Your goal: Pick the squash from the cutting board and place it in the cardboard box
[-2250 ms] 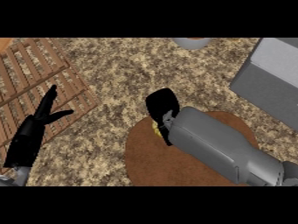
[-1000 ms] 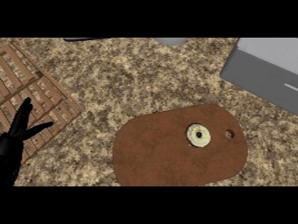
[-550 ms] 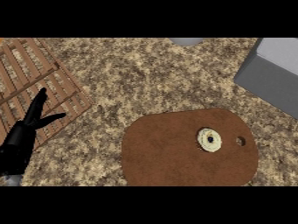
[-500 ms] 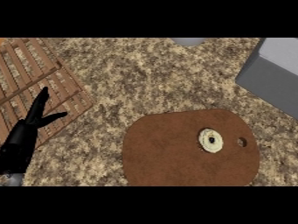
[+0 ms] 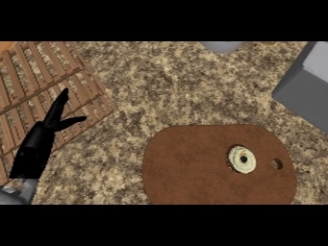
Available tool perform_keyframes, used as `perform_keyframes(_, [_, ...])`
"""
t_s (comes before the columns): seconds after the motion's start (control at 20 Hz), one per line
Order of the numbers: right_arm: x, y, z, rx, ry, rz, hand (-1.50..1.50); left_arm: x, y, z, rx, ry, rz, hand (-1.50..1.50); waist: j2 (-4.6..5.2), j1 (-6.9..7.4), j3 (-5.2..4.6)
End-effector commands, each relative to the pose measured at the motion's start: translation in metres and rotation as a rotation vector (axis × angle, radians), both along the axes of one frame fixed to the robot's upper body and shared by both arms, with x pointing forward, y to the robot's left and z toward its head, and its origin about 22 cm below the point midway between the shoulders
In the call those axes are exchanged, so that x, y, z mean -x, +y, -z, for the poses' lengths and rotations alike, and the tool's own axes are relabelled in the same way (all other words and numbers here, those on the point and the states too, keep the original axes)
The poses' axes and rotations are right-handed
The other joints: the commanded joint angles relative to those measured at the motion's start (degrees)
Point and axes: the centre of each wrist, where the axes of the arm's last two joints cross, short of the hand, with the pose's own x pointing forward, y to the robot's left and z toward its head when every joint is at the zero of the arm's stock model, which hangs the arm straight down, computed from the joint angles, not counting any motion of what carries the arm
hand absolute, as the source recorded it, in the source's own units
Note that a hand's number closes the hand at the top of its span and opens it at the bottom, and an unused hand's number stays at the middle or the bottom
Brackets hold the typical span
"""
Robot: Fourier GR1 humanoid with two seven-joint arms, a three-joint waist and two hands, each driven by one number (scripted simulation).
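The left hand (image 5: 40, 144) rests with fingers (image 5: 61, 102) straight, holding nothing; the squash (image 5: 242, 159) lies well apart on the cutting board (image 5: 187, 168)

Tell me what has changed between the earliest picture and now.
The right arm and hand, which covered the squash on the cutting board, have withdrawn out of view, leaving the squash uncovered there. The left hand stays open beside the wooden slatted rack. The grey box remains at right.
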Motion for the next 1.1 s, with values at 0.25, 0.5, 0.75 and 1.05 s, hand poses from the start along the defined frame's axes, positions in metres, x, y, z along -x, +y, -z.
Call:
perform_keyframes(0.25, [-0.039, 0.040, 0.023, -0.002, 0.075, -0.008, 1.50, -0.011, 0.061, 0.017, -0.129, 0.085, -0.246, 0.00, 0.41, 1.25, -0.55])
perform_keyframes(0.5, [-0.049, 0.051, 0.049, -0.008, 0.145, 0.089, 1.50, -0.016, 0.053, 0.010, -0.130, 0.077, -0.225, 0.00, 0.75, 1.81, -0.41])
perform_keyframes(0.75, [-0.060, 0.072, 0.081, -0.070, 0.270, 0.098, -1.50, -0.016, 0.052, 0.009, -0.131, 0.079, -0.225, 0.00, 0.70, 1.98, -0.36])
perform_keyframes(1.05, [-0.068, 0.074, 0.061, -0.151, 0.164, 0.048, -1.50, -0.020, 0.061, 0.011, -0.131, 0.082, -0.245, 0.00, 0.82, 0.83, -0.38])
